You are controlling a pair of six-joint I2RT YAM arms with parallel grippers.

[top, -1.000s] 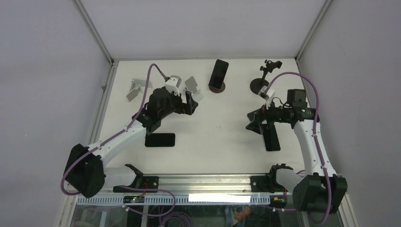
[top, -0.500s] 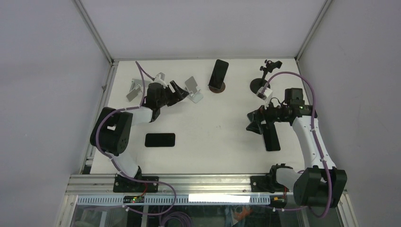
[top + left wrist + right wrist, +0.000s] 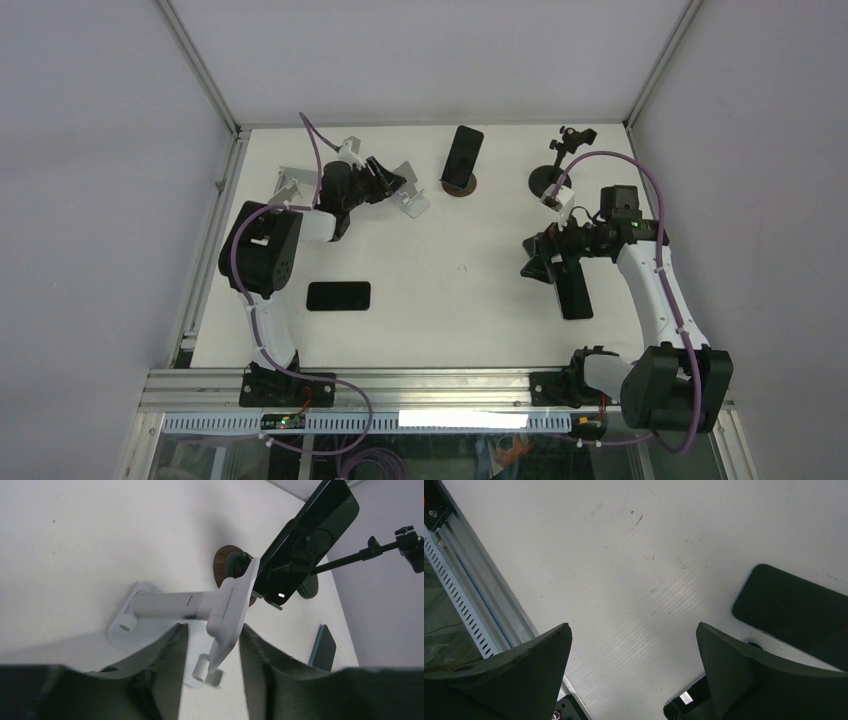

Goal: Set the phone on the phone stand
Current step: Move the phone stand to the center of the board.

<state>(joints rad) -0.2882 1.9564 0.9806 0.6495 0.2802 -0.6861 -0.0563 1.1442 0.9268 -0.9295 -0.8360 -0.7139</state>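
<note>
One black phone (image 3: pixel 338 296) lies flat on the white table (image 3: pixel 450 320) at the front left. A second, teal-edged phone (image 3: pixel 573 293) (image 3: pixel 322 647) (image 3: pixel 794 610) lies flat by the right arm. A white phone stand (image 3: pixel 410 190) (image 3: pixel 165 605) stands at the back left. My left gripper (image 3: pixel 392 180) (image 3: pixel 214 627) straddles the lower edge of its tilted plate (image 3: pixel 235 605), jaws half apart with a gap on both sides. My right gripper (image 3: pixel 538 264) (image 3: pixel 634 630) hangs wide open over bare table, just left of the teal-edged phone.
A third phone (image 3: pixel 463 155) (image 3: pixel 310 535) leans on a round wooden-based stand (image 3: pixel 459 186) at the back centre. A black clamp stand (image 3: pixel 553 170) stands at the back right, a grey folding stand (image 3: pixel 285 190) at the far back left. The metal rail (image 3: pixel 440 380) runs along the front edge.
My left arm has swung back to the white stand and its jaws have narrowed around the plate. The right arm has barely shifted and stays wide open.
</note>
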